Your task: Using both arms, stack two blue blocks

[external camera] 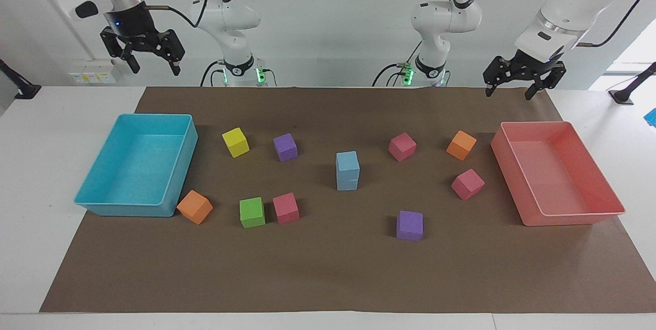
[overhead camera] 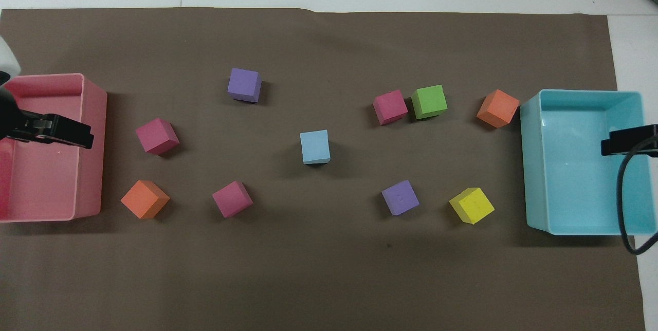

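Two matte light-blue foam cubes (external camera: 347,170) sit stacked mid-mat — left gripper (external camera: 516,85) and right gripper (external camera: 152,61) hang raised, fingers apart, empty.

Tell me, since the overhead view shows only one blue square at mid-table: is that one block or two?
Observer: Two. In the facing view the upper blue block sits upright on the lower blue block, with their sides roughly flush.
Operator: Is either gripper touching the stack?
Observer: No. The right gripper hangs high in the air at the cyan tray's end of the table, jaws open and empty.
Operator: And the left one?
Observer: The left gripper hangs in the air at the pink tray's end, well clear of the tray, also open and empty.
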{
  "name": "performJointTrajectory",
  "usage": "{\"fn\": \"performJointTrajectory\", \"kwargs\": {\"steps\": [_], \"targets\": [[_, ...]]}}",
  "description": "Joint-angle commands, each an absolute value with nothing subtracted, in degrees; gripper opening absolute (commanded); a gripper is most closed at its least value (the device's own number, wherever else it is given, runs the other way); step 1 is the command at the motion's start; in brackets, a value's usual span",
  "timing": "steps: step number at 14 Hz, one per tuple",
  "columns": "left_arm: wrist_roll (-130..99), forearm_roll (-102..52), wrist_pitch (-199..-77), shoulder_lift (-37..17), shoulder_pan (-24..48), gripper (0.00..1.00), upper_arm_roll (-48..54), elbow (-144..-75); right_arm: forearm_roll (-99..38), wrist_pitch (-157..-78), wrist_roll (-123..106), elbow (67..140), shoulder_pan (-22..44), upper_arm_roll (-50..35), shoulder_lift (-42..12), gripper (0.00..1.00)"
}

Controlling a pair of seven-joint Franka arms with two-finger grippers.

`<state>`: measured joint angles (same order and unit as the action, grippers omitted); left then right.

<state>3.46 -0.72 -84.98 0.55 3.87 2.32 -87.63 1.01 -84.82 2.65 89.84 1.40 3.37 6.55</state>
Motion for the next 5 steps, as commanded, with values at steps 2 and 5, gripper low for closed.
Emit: {"fn": "performJointTrajectory", "kwargs": {"steps": [2, 5], "targets": [[4.0, -0.9, -84.3, 0.8, 2.8, 1.00, 3.0, -87.8, 1.1, -83.9, 1.4, 89.3, 1.1, 3.7, 6.8, 1.00], [4.0, -0.9, -84.4, 0.8, 2.8, 1.00, 3.0, -87.7, 1.0, -83.8, 1.3, 89.3, 1.2, 3.3, 6.8, 1.00]]}}
